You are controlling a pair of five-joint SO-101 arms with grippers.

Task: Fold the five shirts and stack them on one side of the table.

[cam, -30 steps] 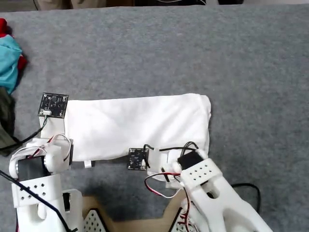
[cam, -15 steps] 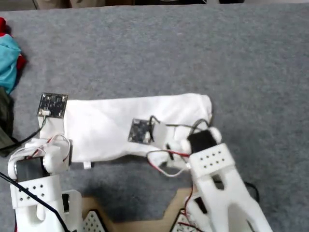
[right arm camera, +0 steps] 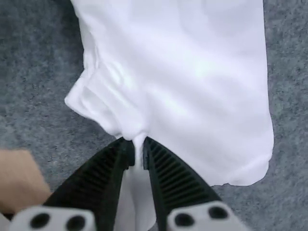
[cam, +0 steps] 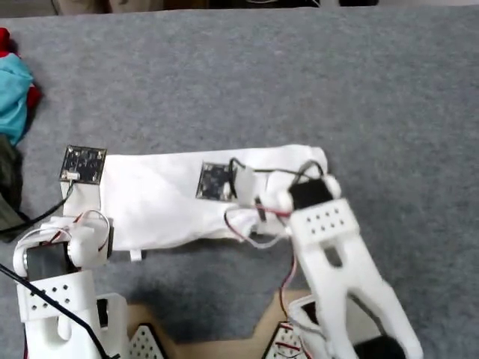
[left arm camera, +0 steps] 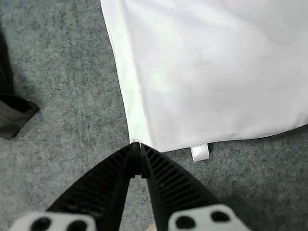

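A white shirt point(cam: 165, 194) lies as a long band on the grey table point(cam: 314, 82). In the left wrist view my left gripper point(left arm camera: 138, 149) is shut on the band's near left corner, beside a small white tag point(left arm camera: 199, 152). My left arm point(cam: 63, 262) stands at the near left of the table. My right gripper point(right arm camera: 137, 144) is shut on a bunched fold of the white shirt point(right arm camera: 192, 82), held over the band's right half. The right arm point(cam: 329, 247) covers that part of the cloth from above.
A pile of other shirts lies at the left edge: teal point(cam: 11, 97), red point(cam: 6, 41) and a dark one point(cam: 7, 191). Brown cardboard point(cam: 217, 345) sits at the near edge between the arm bases. The far and right parts of the table are bare felt.
My right arm has moved away from the near edge toward the far side, carrying the shirt's near right edge over the band. The left arm has kept still.
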